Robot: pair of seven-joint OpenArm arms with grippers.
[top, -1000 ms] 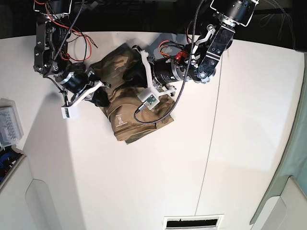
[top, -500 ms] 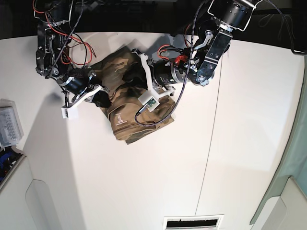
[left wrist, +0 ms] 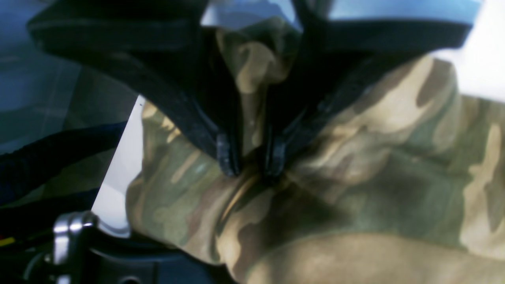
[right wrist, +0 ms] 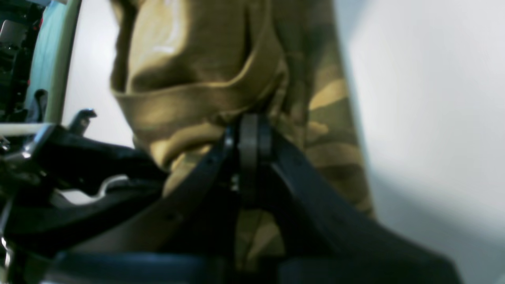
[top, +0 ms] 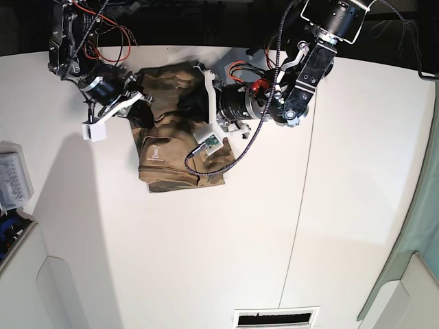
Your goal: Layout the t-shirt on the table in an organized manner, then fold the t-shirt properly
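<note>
The t-shirt (top: 175, 147) lies bunched near the far edge of the table (top: 206, 260), slightly left of centre in the base view, well short of a flat layout. Its lower portion hangs toward the viewer as a rumpled block, with a pale printed label showing on the left part.

The left gripper (left wrist: 252, 159) is clamped on the t-shirt (left wrist: 355, 177): in its wrist view a ridge of camouflage cloth is pinched between the two dark fingertips (left wrist: 228, 156), the fabric puckering below the tips. In the base view this arm reaches in from the right and its gripper (top: 193, 103) sits over the shirt's upper middle.

The right gripper (right wrist: 252, 134) has its jaws fully together, the pads meeting at the edge of a cloth fold (right wrist: 221, 90); fabric drapes on both sides of the tips. In the base view it (top: 140, 113) is at the shirt's left edge, about midway down.

A clear plastic box (top: 14, 181) sits at the left margin, well apart from the shirt.
</note>
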